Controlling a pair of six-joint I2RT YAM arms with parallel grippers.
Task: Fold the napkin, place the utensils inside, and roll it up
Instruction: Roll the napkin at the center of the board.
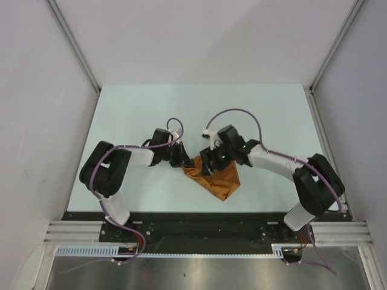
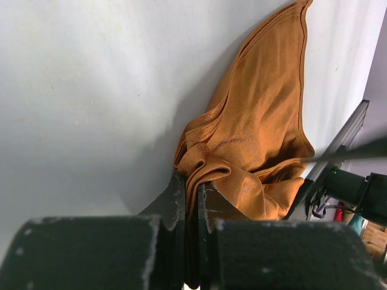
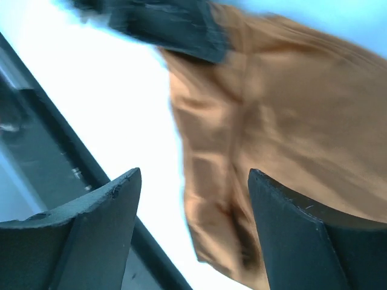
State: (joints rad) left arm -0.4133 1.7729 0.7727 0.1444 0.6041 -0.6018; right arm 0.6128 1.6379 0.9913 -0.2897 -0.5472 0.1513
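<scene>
The left claw (image 2: pixel 190 192) pinches the napkin (image 2: pixel 260 139); the right claw (image 3: pixel 193 176) (wide open, empty) should grab another corner gently.

- A pale, smooth table (image 1: pixel 133 115) lies under both sets of jaws.
- On it rests the rust-orange napkin (image 1: pixel 221 178), bunched into a rough, creased triangle.
- A folded corner of it is pinched in the closed jaws of the left gripper (image 2: pixel 190 190).
- The rest spreads beneath the parted jaws of the right gripper (image 3: pixel 193 199).
</scene>
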